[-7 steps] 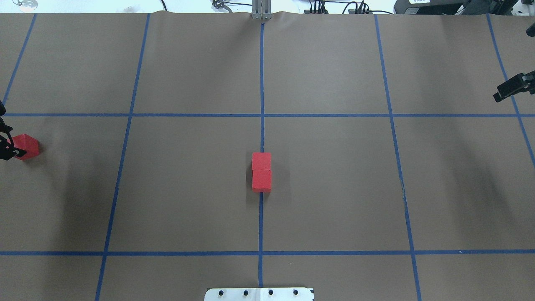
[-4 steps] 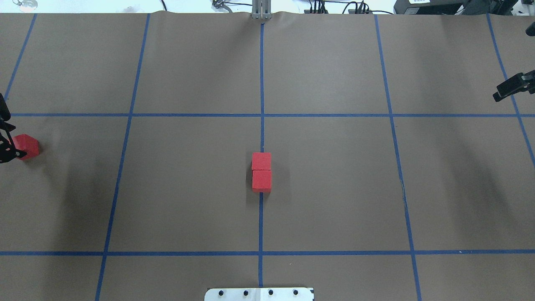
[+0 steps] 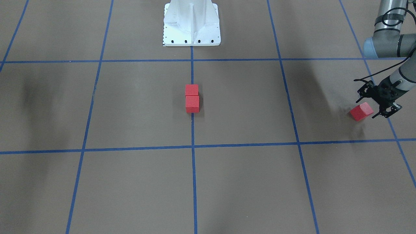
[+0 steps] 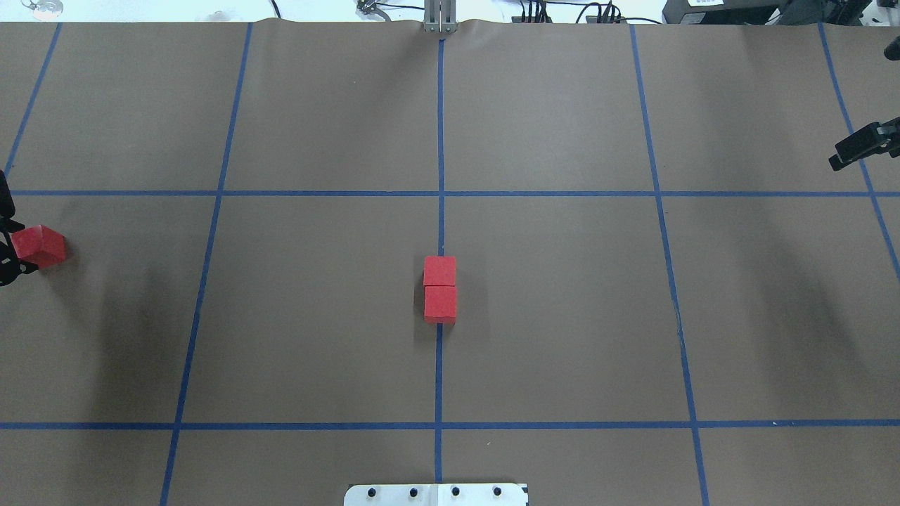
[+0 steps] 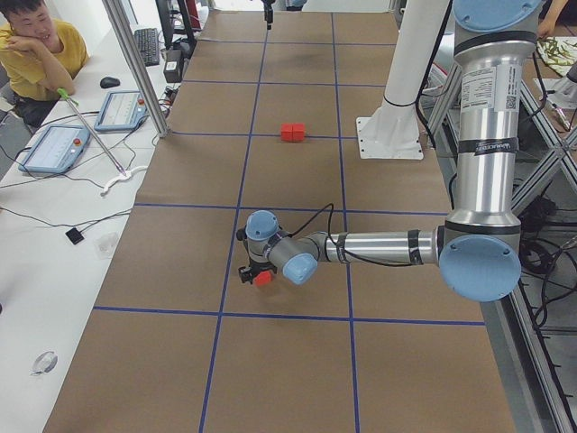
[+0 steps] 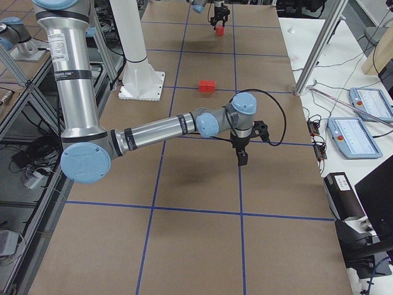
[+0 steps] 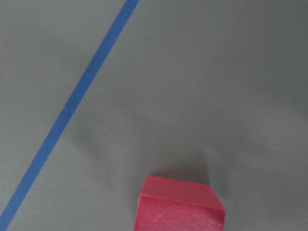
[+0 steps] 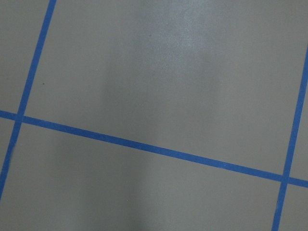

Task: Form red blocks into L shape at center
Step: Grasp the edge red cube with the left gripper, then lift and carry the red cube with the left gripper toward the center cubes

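Item one: left gripper (image 3: 367,105), at the robot's far left edge of the brown table cover (image 4: 562,316), fingers pointing down and starting to close around the third red block (image 3: 361,111). This cube sits tilted between the fingertips, and a shadow falls on the cover just beside it; the left wrist view shows it at the bottom edge of its picture (image 7: 180,204), with a blue tape line (image 7: 72,106) running diagonally off to one side. Item two: two red blocks, far one (image 4: 440,270) and near one (image 4: 440,303), touching face to face in a short straight row. They lie well apart from the left gripper, off toward the robot's right of it, and about as far from the right gripper on its other side. Item three: the center (image 4: 439,336), the patch of cover on the middle tape line where that pair rests, roughly midway between the two tools. Item four: right gripper (image 4: 844,156), hanging above the cover at the robot's far right, its fingers wide open with nothing between them; its wrist camera sees only bare cover and crossing tape. Item five: white robot base (image 3: 191,22), behind the pair on the same line. Item six: a seated person (image 5: 36,45) at a side bench with tablets (image 5: 56,149).
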